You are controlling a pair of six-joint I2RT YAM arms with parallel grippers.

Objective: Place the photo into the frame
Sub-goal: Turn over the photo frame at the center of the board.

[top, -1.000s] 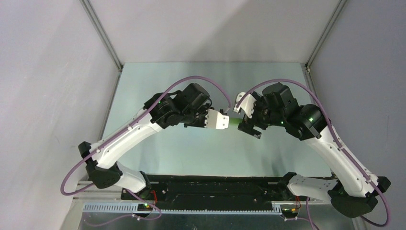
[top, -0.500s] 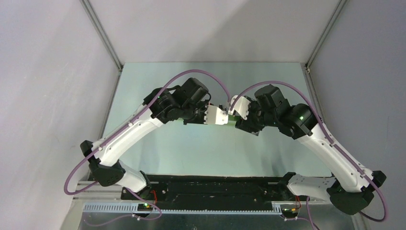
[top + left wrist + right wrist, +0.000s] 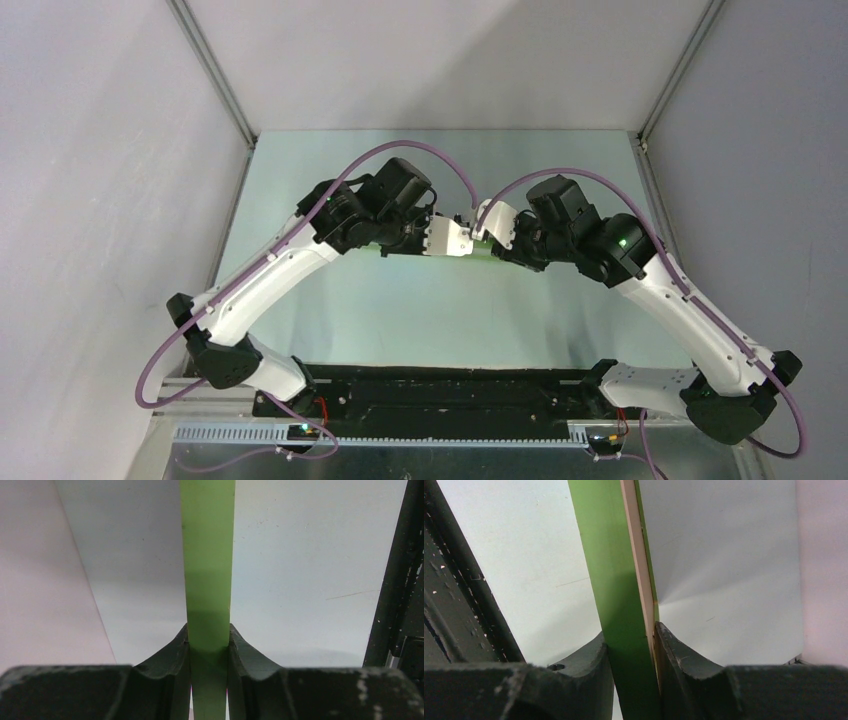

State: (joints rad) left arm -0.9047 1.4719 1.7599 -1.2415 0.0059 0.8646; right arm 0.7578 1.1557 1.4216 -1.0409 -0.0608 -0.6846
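Observation:
The frame (image 3: 207,555) is held edge-on above the table between both arms, and its green edge fills the gap of each wrist view. My left gripper (image 3: 209,635) is shut on the frame, both dark fingers pressed against its sides. My right gripper (image 3: 630,640) is shut on the frame (image 3: 609,555) from the other end, where a pale wood strip shows beside the green. From above, the two grippers (image 3: 452,240) (image 3: 490,238) meet at the table's middle, with only a green sliver of the frame (image 3: 487,259) showing. The photo is out of view.
The pale green table (image 3: 430,310) lies below, walled in by grey panels left, right and behind. A metal rail (image 3: 640,150) runs along the right edge. The arm bases and a black bar (image 3: 450,395) sit at the near edge.
The right arm has moved down slightly at the frame and its jaws have closed on it. The left arm shifted slightly back and left, still gripping the frame.

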